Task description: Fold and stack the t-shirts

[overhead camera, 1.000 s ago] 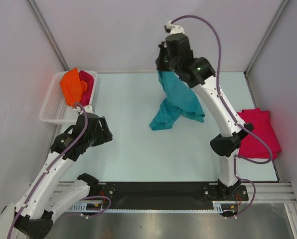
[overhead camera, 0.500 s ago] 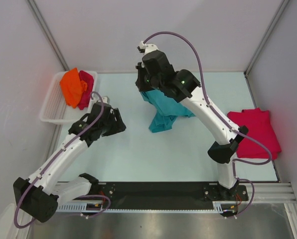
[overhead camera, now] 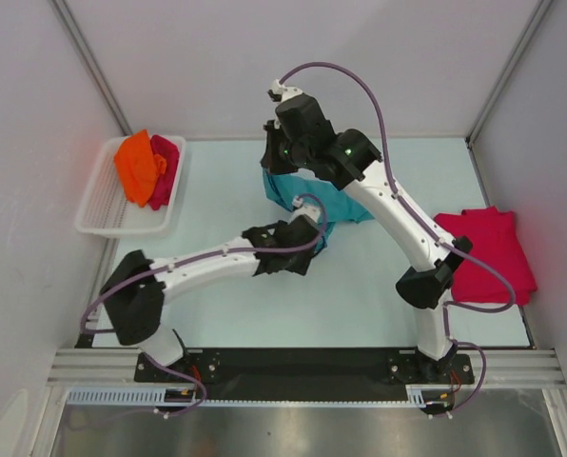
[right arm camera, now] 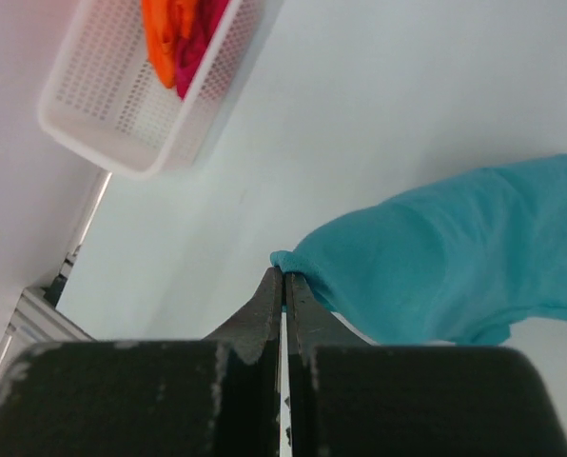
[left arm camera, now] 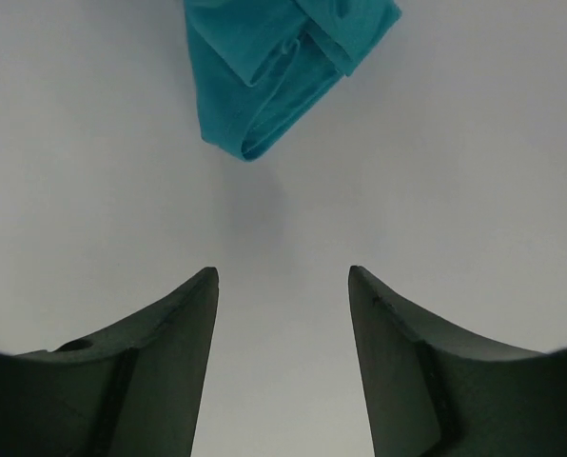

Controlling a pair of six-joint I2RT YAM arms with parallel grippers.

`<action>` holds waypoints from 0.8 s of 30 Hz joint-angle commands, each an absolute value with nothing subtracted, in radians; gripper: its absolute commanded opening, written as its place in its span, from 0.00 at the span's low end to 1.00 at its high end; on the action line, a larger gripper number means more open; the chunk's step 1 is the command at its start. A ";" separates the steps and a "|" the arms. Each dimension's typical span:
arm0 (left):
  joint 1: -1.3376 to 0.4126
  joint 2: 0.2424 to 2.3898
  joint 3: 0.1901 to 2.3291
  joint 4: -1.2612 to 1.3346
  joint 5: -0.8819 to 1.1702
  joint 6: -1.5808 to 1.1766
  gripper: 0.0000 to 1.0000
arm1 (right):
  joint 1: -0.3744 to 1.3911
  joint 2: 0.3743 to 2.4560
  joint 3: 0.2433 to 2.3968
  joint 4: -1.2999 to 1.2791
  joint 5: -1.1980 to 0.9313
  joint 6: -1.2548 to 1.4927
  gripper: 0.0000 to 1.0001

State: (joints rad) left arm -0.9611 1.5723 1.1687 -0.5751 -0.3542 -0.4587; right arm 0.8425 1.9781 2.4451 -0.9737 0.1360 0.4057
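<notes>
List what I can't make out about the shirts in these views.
Top view: the right arm and left arm cover parts of the teal shirt.
Left wrist view: the top edge cuts it off.
Right wrist view: the right edge does.
Top view: the orange shirt and crimson shirt in the basket are bunched; folds untellable.
Top view: the right arm's elbow hides part of the far-right crimson shirt.

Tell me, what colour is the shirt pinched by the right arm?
The t-shirt is plain teal; the right wrist view shows it best.
</notes>
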 commanded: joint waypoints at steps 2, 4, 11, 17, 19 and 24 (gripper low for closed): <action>-1.081 1.704 1.279 -0.655 -0.698 -0.341 0.62 | 0.743 1.942 2.405 -0.963 0.097 0.428 0.00; -1.091 1.730 1.298 -0.658 -0.727 -0.345 0.62 | 0.723 1.939 2.402 -0.963 0.094 0.429 0.00; -1.117 1.749 1.289 -0.603 -0.839 -0.339 0.62 | 0.657 1.934 2.390 -0.968 0.083 0.426 0.00; -1.163 1.807 1.290 -0.505 -0.988 -0.278 0.62 | 0.569 1.910 2.378 -0.973 0.080 0.431 0.00; -1.161 1.806 1.289 -0.462 -0.956 -0.279 0.62 | 0.537 1.910 2.378 -0.971 0.071 0.433 0.00; -1.169 1.772 1.272 -0.316 -0.913 -0.333 0.62 | 0.488 1.905 2.370 -0.974 0.060 0.431 0.00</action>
State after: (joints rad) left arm -1.1610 1.8137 1.2549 -0.4808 -0.8906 -0.3073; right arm 0.5213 1.9667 2.3711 -0.9752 0.0807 0.4271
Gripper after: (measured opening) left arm 0.621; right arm 0.011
